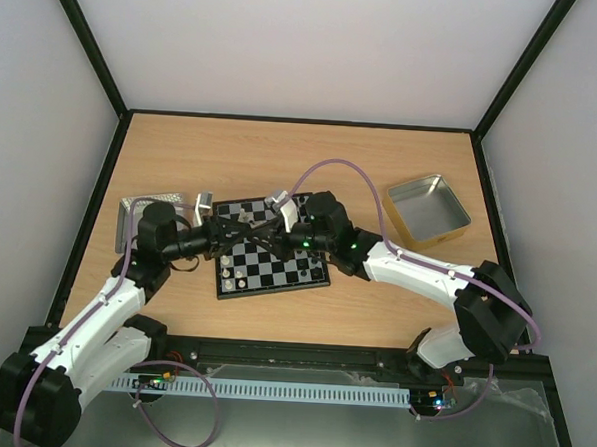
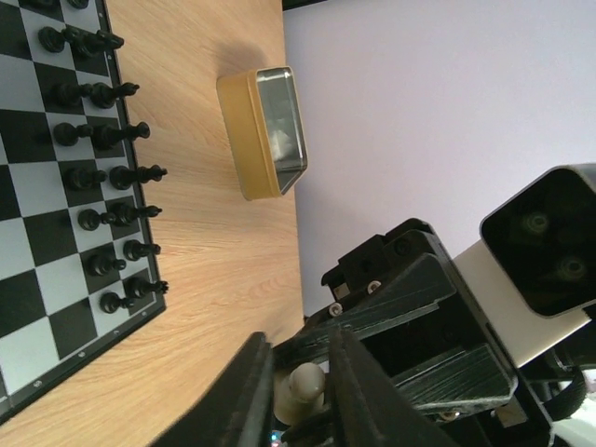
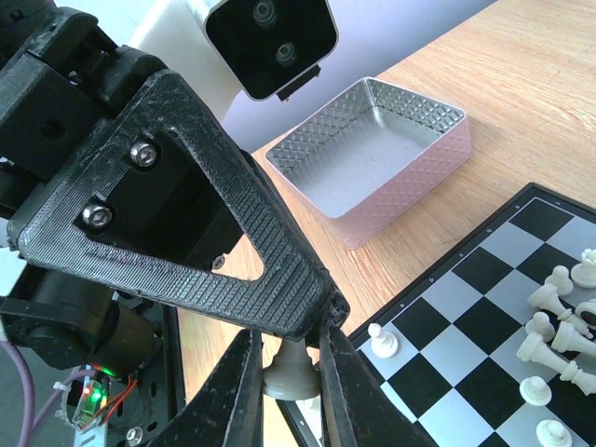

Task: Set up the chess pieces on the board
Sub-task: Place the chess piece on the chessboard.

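Cream-white chess piece (image 3: 291,377) sits pinched at its base by the right hand (image 3: 291,340); the left hand (image 2: 300,349), opposite it, seems clamped on the same piece's head. Beneath both hands lies the board (image 1: 276,274), black chess pieces (image 2: 112,177) ranked along its edge ahead of the left hand.

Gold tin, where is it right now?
In the top view the gold tin sits to the right of the board, not touching it, off the edge where the black pieces stand in the left wrist view.
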`<state>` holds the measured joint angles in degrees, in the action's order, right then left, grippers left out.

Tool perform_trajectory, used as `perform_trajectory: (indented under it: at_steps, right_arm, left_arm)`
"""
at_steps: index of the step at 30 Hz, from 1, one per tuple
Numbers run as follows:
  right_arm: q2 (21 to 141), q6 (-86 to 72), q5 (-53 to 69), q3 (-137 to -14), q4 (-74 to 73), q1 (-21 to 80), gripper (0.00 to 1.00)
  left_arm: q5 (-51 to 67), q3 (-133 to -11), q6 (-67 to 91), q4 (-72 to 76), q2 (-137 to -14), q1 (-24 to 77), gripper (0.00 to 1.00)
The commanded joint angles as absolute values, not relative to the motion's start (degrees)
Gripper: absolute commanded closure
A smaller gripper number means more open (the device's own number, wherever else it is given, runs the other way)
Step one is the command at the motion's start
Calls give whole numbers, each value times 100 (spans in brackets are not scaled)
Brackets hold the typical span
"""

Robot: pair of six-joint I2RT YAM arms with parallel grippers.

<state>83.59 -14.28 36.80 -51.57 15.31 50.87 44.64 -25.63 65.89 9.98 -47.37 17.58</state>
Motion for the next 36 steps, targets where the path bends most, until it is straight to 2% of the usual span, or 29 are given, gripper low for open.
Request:
perform_trajectory:
  at_steps: [1,5,6,10,14,20,25,31,36]
  right_arm:
    - [8311,-1496,3554,-5146,1887,5084,87]
    - [8347,-1547,3532,-5150,1854,5086,84]
    - [8349,-1603,3442,-5148,1829,5086,80]
    - [8256,-1849,3013,-5055,1669,5084,54]
    - [7907,-2169,2521,-4622,1894,5085,44]
    - [7440,-3016,669,-4004,2087,5083,43]
    - [7470,-3572,-243,-3817,1914,5083,44]
    - [7639,-3605,-205,-3797,1858,5082,44]
    - [7672,-3604,-157,-3788,1836,5088,44]
  left_arm:
    - [4674,-2469,6723,1248,-4690,1724,85]
    - [4650,-2470,6702,1266,-4709,1728,94]
    - [4611,-2480,6667,1202,-4712,1723,95]
    - [3944,-2739,5825,210,-4728,1723,97]
    - [2826,-3076,4856,-905,-4839,1761,97]
    - [377,-3527,4237,-1720,-5317,2877,98]
    - [-1400,-3786,4269,-1923,-6105,4016,98]
    - [-2484,-4096,4445,-2119,-7181,4757,98]
    - [-2571,-4050,4561,-1973,-7618,4835,98]
